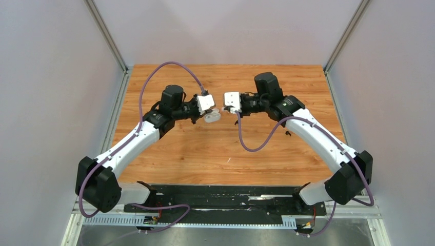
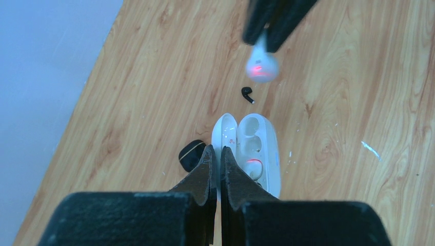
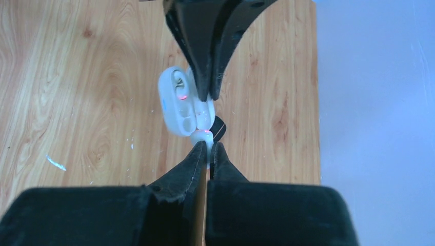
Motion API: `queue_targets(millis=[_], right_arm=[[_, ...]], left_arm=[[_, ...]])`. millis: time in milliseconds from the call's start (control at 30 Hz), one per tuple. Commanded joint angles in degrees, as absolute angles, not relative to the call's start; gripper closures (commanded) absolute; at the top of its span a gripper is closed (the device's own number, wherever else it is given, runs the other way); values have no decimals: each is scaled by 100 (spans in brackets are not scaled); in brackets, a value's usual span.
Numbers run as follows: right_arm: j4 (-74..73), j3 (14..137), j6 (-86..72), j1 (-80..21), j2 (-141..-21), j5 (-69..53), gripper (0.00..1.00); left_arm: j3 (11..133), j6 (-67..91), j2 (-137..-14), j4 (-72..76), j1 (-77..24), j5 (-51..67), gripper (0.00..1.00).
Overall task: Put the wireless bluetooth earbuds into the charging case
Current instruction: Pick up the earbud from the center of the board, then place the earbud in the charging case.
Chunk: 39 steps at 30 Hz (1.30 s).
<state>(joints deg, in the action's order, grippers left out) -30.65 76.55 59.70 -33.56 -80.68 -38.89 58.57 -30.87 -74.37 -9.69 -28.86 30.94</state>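
White earbud (image 2: 261,66) pinched near the open charging case (image 2: 259,148)

The left gripper (image 2: 216,151) is clamped tight on the white case's raised lid. The right gripper (image 3: 209,146) grips the white bud just beyond the case. One black earbud (image 2: 248,94) lies on the wooden table (image 2: 359,77) to the right of both grippers.

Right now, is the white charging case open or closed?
Open. The white charging case shows its lid swung aside and its earbud wells exposed in the left wrist view.
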Motion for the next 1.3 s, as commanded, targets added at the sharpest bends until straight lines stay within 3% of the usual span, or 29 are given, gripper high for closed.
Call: queue_targets(millis=[0,533,1267], right_arm=[[-2753,8171,5399,-3346,-8457,-3959,100],[-2726,8441,4853,-3607,-8929,-4447,100],[-2774,8381,5302,-3630,-9093,-4095,100]], left_arm=[[5893,-3849,-7309,-701,-2904,3468,100],[5457,-3811,-6907,-96,-2909,3617,100],[5563,-3533,-6943,-35,-2910,3478,100]])
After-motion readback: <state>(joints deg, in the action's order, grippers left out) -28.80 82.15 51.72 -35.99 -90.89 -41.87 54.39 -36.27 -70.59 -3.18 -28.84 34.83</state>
